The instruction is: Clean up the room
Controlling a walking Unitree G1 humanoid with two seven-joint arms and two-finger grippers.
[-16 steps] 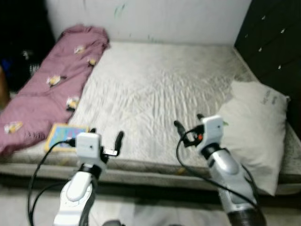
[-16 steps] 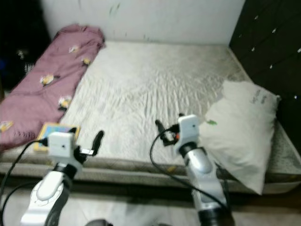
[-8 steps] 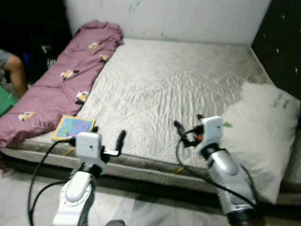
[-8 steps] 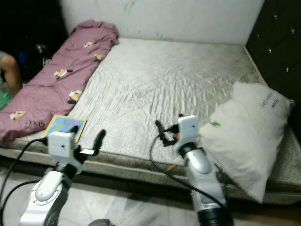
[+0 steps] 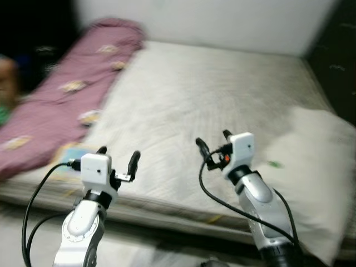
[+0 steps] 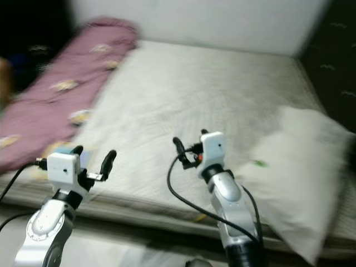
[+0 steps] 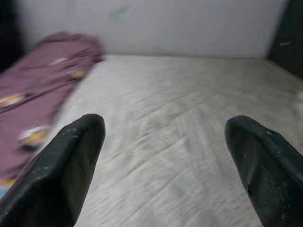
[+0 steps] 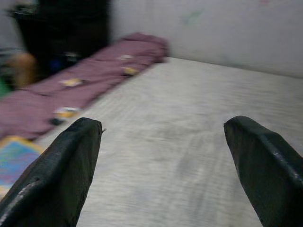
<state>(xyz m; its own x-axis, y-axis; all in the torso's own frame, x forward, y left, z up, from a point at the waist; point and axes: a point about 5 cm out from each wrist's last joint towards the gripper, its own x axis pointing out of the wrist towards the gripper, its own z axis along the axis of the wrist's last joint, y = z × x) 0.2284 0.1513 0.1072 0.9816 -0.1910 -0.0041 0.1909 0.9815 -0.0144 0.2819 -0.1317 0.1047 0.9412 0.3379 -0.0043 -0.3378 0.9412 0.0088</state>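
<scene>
Both tools — left tool (image 5: 118, 159), right tool (image 5: 212, 140) — spread above bed (image 5: 183, 94)

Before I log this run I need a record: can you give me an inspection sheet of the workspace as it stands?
Surface: wide grey-white quilted mattress, wrinkled, frames blurred.
Job's things: long crumpled mauve blanket with yellow prints along the robot's left edge; flat colourful picture book at the near left corner; large white pillow at the right.
Clutter: nothing seen.
Grippers: left gripper and right gripper over the near edge, jaws open, holding nothing.
Cables: black cable looping beside the right arm; another by the left arm.
Surroundings: pale wall, dark panel at right, part of a person at left.
</scene>
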